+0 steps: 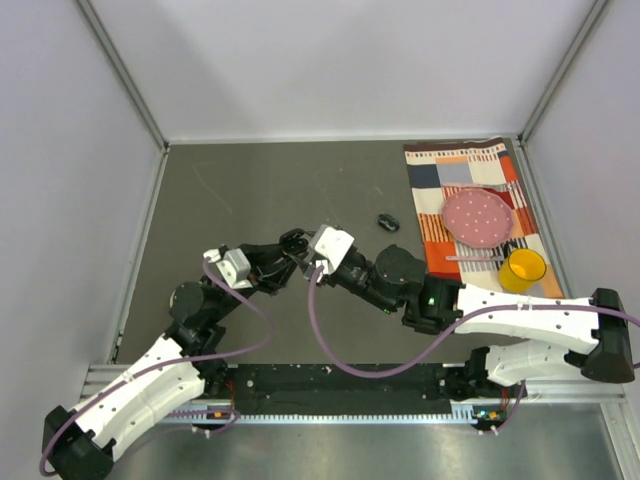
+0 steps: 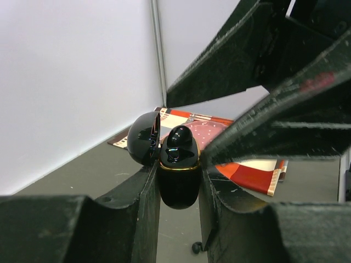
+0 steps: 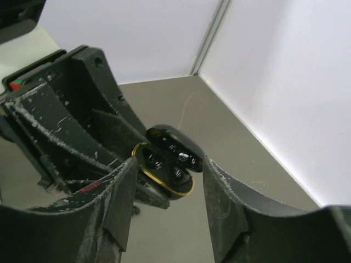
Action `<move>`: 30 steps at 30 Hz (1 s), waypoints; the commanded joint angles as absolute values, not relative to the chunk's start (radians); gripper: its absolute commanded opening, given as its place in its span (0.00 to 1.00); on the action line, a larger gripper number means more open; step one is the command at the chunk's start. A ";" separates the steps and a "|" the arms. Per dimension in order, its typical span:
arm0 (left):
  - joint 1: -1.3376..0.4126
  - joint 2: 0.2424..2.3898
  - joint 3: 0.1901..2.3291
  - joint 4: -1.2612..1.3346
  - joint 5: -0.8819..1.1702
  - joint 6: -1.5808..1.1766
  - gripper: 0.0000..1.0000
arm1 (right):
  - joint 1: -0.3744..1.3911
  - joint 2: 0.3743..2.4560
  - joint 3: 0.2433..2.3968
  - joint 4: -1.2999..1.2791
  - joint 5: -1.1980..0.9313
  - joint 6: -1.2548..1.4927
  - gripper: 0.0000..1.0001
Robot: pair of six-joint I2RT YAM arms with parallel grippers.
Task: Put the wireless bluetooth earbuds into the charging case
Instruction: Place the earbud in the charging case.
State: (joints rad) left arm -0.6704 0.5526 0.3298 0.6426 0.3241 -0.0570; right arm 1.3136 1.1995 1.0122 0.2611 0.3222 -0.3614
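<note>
Case [image 2: 178, 192]: glossy black oval, gold rim | left pincer [image 2: 178, 167]: scuffed, clamping it

Charging case [image 2: 179, 189] flanks hidden by left gripper [image 2: 176, 211] jaws; black object [image 1: 388, 222] on counter [image 1: 260, 190] too small to identify.

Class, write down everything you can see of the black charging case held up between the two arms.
The charging case is a small, glossy black oval pod with a thin gold rim around its opening. Its hinged lid stands open to one side, and a black earbud sits in the base. It is held upright, clamped on both sides between the fingers of the left hand.
</note>
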 commanded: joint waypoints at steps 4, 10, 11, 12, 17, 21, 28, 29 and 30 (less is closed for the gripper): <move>-0.672 0.543 0.334 0.747 0.308 -0.061 0.00 | 1.325 1.169 1.023 0.233 0.258 -0.269 0.57; -0.672 0.538 0.333 0.746 0.305 -0.063 0.00 | 1.325 1.094 0.999 0.342 0.311 -0.242 0.70; -0.673 0.538 0.333 0.746 0.304 -0.061 0.00 | 1.324 1.082 0.979 0.375 0.330 -0.248 0.79; -0.672 0.538 0.333 0.744 0.304 -0.061 0.00 | 1.324 1.057 0.968 0.432 0.362 -0.253 0.82; -0.672 0.532 0.331 0.741 0.301 -0.060 0.00 | 1.322 1.017 0.942 0.540 0.475 -0.264 0.91; -0.672 0.523 0.328 0.733 0.298 -0.057 0.00 | 1.309 1.009 0.968 0.514 0.601 -0.224 0.94; -0.672 0.494 0.331 0.690 0.284 -0.029 0.00 | 1.084 1.009 1.118 0.131 0.631 0.249 0.94; -0.673 0.486 0.331 0.677 0.279 -0.026 0.00 | 1.048 1.017 1.129 0.027 0.621 0.305 0.94; -0.672 0.474 0.333 0.670 0.275 -0.018 0.00 | 1.017 1.020 1.134 0.002 0.588 0.355 0.93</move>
State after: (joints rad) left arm -0.6704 0.5076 0.3267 0.6697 0.2974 -0.0467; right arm 1.1404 1.0195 1.0325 0.2413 0.5823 0.0341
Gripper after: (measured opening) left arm 0.337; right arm 0.940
